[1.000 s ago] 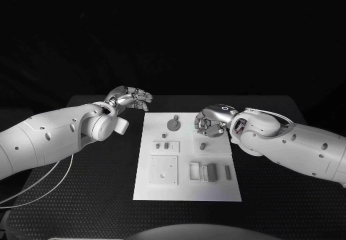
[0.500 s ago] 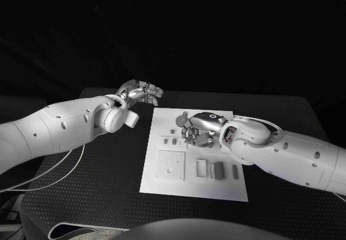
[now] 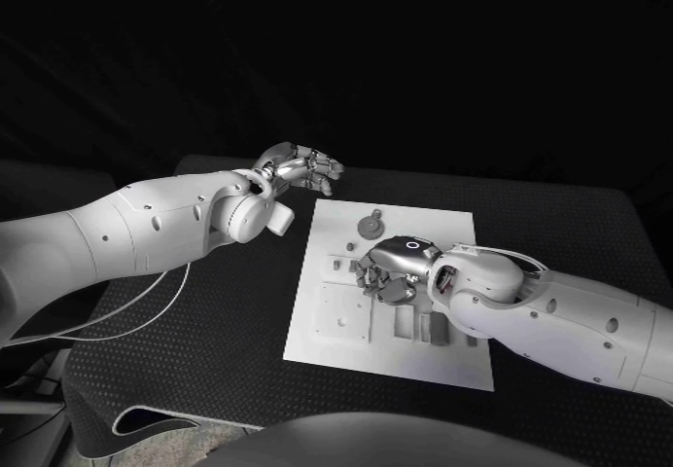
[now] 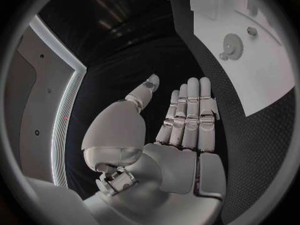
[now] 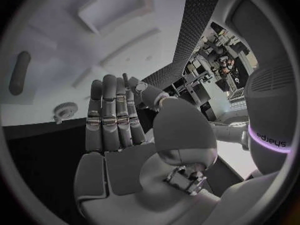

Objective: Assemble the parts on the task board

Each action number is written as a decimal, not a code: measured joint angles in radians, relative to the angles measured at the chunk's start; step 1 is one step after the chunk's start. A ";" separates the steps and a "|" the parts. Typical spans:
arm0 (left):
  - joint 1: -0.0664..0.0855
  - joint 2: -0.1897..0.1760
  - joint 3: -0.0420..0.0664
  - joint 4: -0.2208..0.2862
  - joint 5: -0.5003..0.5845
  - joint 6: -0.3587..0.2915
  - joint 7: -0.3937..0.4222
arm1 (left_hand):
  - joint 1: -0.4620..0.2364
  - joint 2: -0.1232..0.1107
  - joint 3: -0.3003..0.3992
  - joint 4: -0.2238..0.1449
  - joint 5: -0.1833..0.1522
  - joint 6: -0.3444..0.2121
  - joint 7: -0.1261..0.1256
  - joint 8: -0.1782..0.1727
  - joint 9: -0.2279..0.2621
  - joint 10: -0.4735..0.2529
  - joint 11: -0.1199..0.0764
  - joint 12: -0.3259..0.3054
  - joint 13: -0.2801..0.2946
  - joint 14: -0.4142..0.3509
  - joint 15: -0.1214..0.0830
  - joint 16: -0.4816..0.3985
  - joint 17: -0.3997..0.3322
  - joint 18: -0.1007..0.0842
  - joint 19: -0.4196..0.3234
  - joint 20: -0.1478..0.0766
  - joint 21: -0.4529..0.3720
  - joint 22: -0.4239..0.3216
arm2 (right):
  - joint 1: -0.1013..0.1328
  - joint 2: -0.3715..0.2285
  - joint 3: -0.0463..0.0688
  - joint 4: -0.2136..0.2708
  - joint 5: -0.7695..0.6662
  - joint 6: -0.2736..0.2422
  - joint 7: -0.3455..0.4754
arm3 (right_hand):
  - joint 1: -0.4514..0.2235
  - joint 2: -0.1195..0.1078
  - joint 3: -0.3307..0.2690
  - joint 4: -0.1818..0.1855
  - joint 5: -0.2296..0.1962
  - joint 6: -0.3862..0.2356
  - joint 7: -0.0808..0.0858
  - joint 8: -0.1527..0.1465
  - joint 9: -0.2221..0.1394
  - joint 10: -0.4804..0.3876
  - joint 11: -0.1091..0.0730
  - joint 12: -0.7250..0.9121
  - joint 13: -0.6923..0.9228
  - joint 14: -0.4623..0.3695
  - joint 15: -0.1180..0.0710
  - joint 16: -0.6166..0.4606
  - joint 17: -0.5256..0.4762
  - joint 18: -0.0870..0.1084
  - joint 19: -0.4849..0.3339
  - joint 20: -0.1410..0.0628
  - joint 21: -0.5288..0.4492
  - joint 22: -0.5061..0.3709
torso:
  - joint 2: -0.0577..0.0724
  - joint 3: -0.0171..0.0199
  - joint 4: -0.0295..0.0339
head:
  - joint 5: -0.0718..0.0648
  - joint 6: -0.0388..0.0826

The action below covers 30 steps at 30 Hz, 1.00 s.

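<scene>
My left hand (image 3: pixel 301 165) hangs over the black table (image 3: pixel 210 360) just off the far left corner of the white rectangular task board (image 3: pixel 326 345); fingers straight and side by side, thumb apart, holding nothing (image 4: pixel 181 120). The board lies mid-table between my arms. My right hand (image 3: pixel 389 270) is low over the board's middle, fingers and thumb pinching a small grey part. The round grey gear-like part (image 3: pixel 369 226) sits on the board just beyond it; the long grey parts (image 3: pixel 432 329) lie beside my right forearm.
</scene>
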 measured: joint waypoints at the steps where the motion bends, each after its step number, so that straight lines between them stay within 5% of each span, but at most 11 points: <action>1: 0.000 0.001 0.000 0.000 0.000 0.000 0.000 | 0.000 0.000 0.000 0.000 0.000 0.000 0.000 0.000 0.000 0.000 0.000 0.000 0.000 0.000 0.000 0.000 0.000 0.000 0.000 0.000 0.000 0.000 | -0.002 0.002 -0.002 0.000 -0.005 0.000 0.000 | 0.000 0.000 0.000 0.000 0.000 0.000 0.000 0.000 0.000 0.000 0.000 0.000 0.000 0.000 0.000 0.000 0.000 0.000 0.000 0.000 0.000 0.000 | 0.000 0.0003 -0.0001 | 0.002 -0.001; 9: 0.000 0.006 0.000 -0.004 0.000 0.000 -0.001 | 0.000 0.000 0.000 0.000 0.000 0.000 0.000 0.000 0.000 0.000 0.000 0.000 0.000 0.000 0.000 0.000 0.000 0.000 0.000 0.000 0.000 -0.001 | -0.011 0.016 -0.013 -0.005 -0.041 0.003 0.000 | 0.000 0.000 0.000 0.000 0.000 0.000 0.000 0.001 0.000 0.000 0.000 0.000 0.000 0.000 0.000 0.000 0.001 0.000 0.000 0.000 -0.004 0.001 | 0.000 0.0012 -0.0008 | 0.013 -0.006; 30: 0.000 0.011 0.000 -0.006 0.000 0.001 -0.002 | 0.000 0.000 0.000 0.000 0.000 0.000 0.000 0.000 0.000 0.000 0.000 0.000 -0.001 0.000 0.000 0.000 0.001 -0.006 0.000 0.000 0.000 -0.003 | -0.024 0.035 -0.018 -0.023 -0.084 0.002 -0.005 | -0.004 -0.004 0.000 0.000 0.000 0.001 0.003 0.001 0.003 0.000 0.000 0.000 0.001 0.004 0.000 0.000 0.003 0.000 0.007 0.000 -0.004 0.002 | 0.000 0.0014 -0.0001 | 0.026 -0.015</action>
